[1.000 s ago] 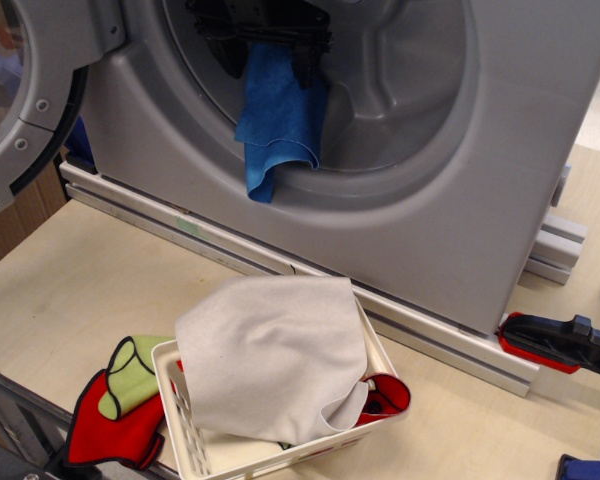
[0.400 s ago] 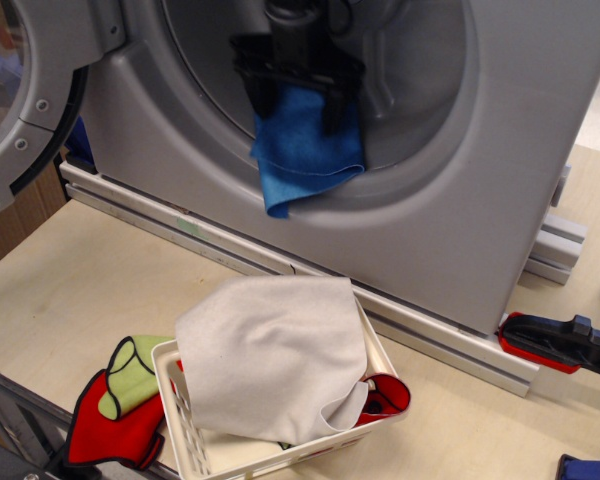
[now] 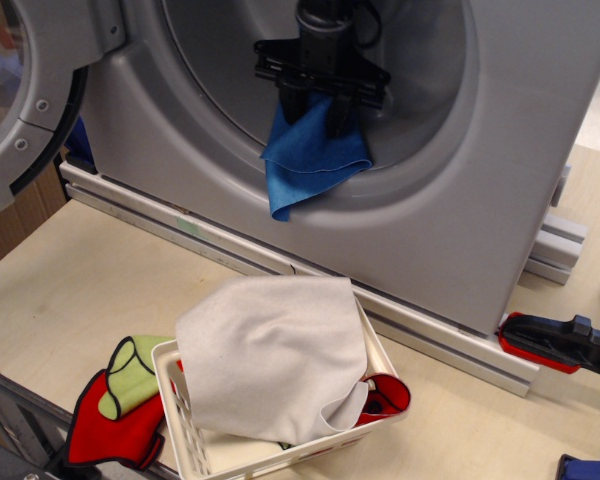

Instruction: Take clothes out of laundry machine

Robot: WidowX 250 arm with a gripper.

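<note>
1. Far left: round hinged door swung wide, leaving the drum mouth clear for reaching in and out.
2. Lower left on the pale surface: red cloth with a green cloth on top, lying just beside the basket, partly under its edge.
3. Low centre: white slotted basket below the opening and well apart from it, likely the drop spot; already covered by a pale grey cloth (more red peeking out at its right side).
4. Upper centre: black end effector in front of the drum recess of the laundry machine, fingers pointing down and closing around the top of the blue cloth.
5. Same spot: blue cloth lying limp, not yet gripped, its lowest corner drooping over the lower rim of the opening; seemingly not yet clear of the machine, so probably about to be extracted.
6. Far right: red-and-black clamp at the machine's base, presumably holding things fixed.
</note>
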